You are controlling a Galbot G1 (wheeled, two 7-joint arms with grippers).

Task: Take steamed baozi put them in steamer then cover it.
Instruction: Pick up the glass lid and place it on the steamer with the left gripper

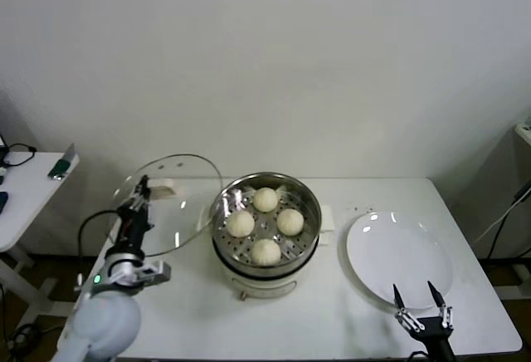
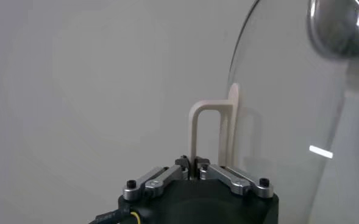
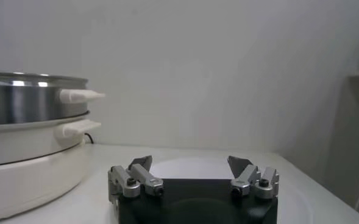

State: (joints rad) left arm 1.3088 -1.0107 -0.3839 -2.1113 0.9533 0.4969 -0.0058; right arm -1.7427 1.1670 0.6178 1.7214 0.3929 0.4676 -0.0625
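Several cream-white steamed baozi (image 1: 265, 199) lie in the shiny steel steamer (image 1: 311, 200), which stands uncovered on its white pot base (image 1: 257, 283) mid-table. The cover (image 1: 178, 204), a clear glass lid, hangs tilted just to the left of the steamer. My left gripper (image 1: 143, 186) is shut on the lid's cream handle (image 1: 160, 186). In the left wrist view the handle (image 2: 205, 122) rises from the pinched left gripper (image 2: 193, 163), with the glass of the cover (image 2: 277, 109) beside it. My right gripper (image 1: 412, 295) is open with nothing in it at the front right; the right wrist view shows this right gripper (image 3: 190, 161) and the steamer (image 3: 21, 100) off to one side.
A flat white plate (image 1: 398, 254) lies right of the steamer, just beyond the right gripper, and it also shows as a white plate (image 3: 167, 165) in the right wrist view. A small side table (image 1: 25, 188) with a few items stands at the far left. A white wall runs behind the table.
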